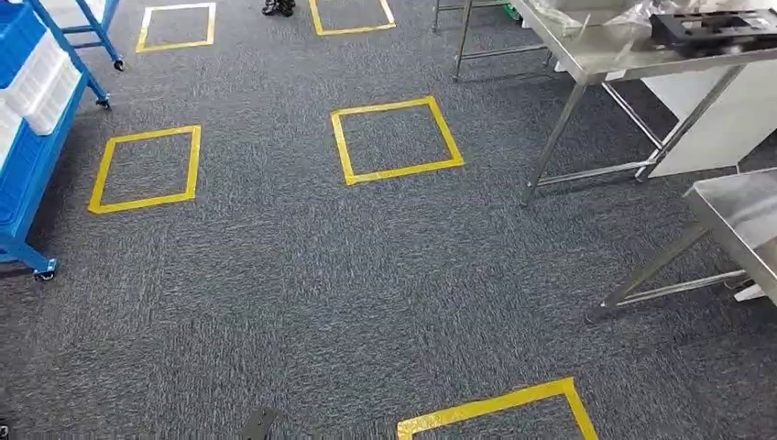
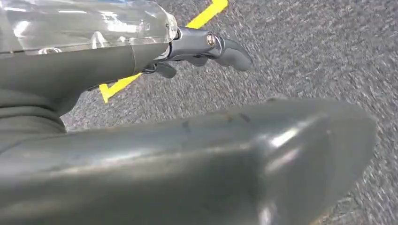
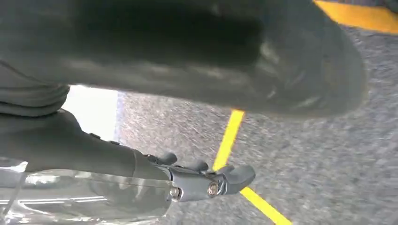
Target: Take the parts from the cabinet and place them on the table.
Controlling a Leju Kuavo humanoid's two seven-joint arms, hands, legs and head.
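Observation:
The blue cabinet (image 1: 26, 156) stands at the left edge of the head view, with white bins (image 1: 46, 87) on its shelves. A steel table (image 1: 596, 57) at the upper right carries a black part (image 1: 710, 27) and clear plastic wrapping. My left hand (image 2: 197, 47) hangs over grey carpet with its fingers stretched out and nothing in them. My right hand (image 3: 206, 180) hangs the same way, also holding nothing. The thick grey thumbs blur across both wrist views.
A second steel table (image 1: 742, 215) juts in at the right edge. Yellow tape squares (image 1: 396, 139) mark the grey carpet between cabinet and tables. A person's dark shoes (image 1: 278, 7) stand at the far top. A white panel (image 1: 724, 119) sits behind the table legs.

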